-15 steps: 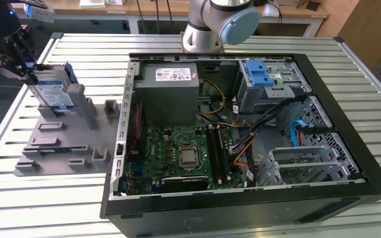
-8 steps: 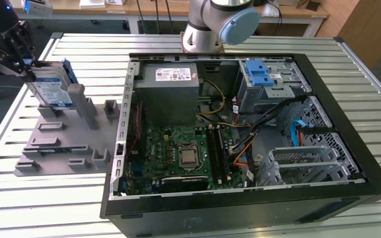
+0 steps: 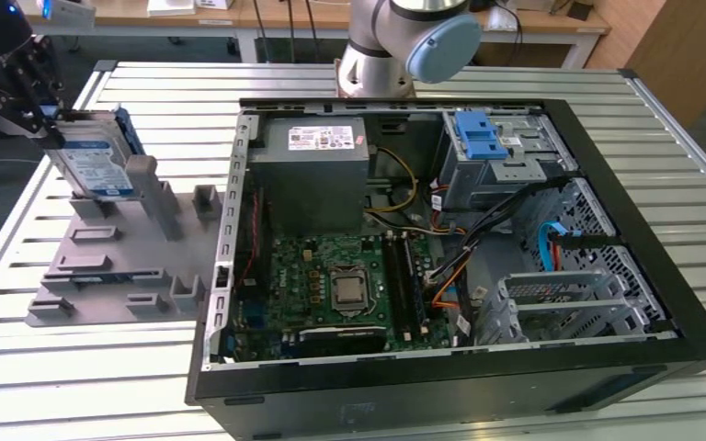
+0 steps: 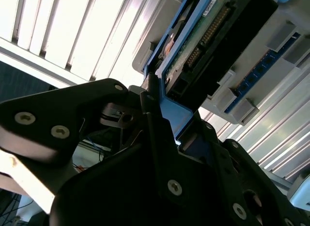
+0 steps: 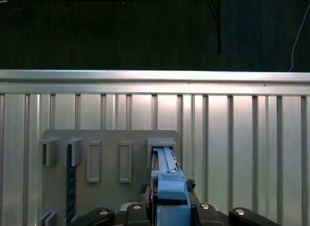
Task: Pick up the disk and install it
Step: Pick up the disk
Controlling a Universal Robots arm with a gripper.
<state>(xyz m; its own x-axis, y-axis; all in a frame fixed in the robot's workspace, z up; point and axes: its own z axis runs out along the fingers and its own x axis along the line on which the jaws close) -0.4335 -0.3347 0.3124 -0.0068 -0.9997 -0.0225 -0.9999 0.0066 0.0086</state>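
Note:
The disk, silver with a white-and-blue label and a blue bracket, stands on edge at the far end of the grey holder, at the exterior view's left. Its lower edge sits between the holder's posts. My gripper comes at it from the upper left, black fingers closed on its top end. In the second wrist view the fingers clamp the blue bracket of the disk. The first wrist view looks along the disk's blue edge into a holder slot.
An open computer case lies at the exterior view's right, with a grey power-supply box, a motherboard and a silver cage with a blue latch. The arm's base stands behind it. The slatted metal table ends near the holder.

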